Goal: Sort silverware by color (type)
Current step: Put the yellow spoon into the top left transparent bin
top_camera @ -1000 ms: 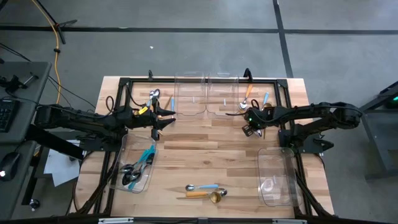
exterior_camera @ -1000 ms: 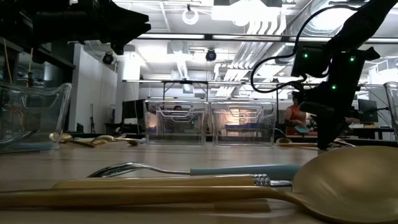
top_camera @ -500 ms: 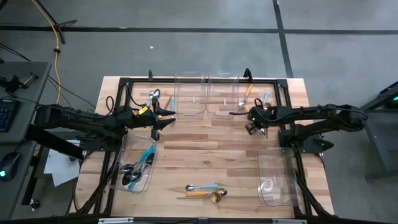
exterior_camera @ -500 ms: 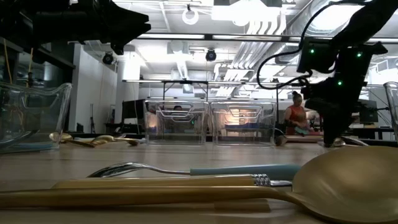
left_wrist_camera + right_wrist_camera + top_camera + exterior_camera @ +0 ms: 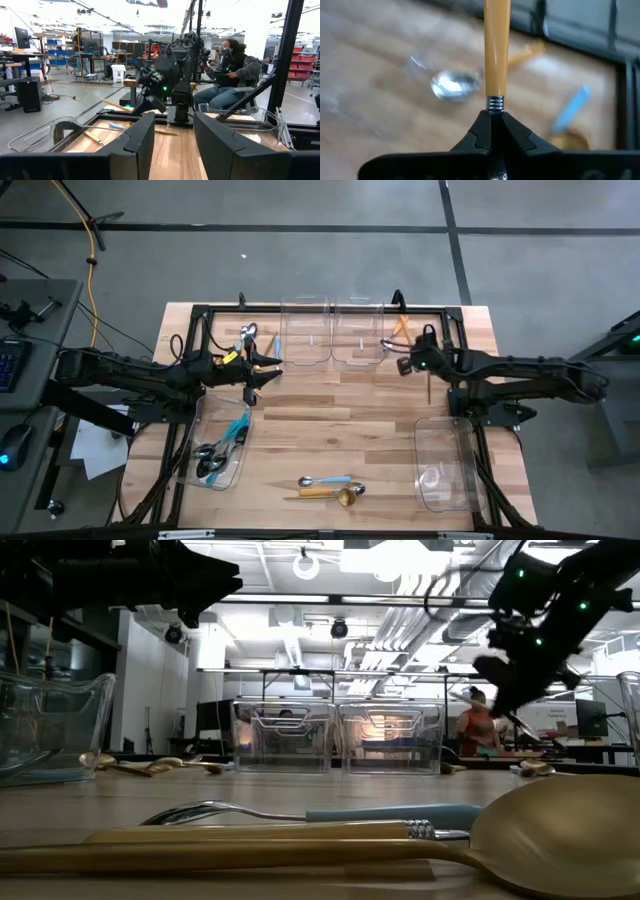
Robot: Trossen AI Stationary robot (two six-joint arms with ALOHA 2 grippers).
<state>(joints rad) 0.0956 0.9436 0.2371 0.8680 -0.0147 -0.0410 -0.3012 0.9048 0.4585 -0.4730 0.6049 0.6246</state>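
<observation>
**High view: right jaws lift an orange-handled utensil**

Left bin holds dark, blue-handled spoons. Right gripper, near the far bins, is clamped on an orange-handled utensil above the counter. Left gripper hangs part-open, empty. Three utensils lie near the front edge.

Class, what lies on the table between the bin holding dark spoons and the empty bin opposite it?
High view: a blue-handled spoon and a gold spoon, between left bin and right bin.
</observation>
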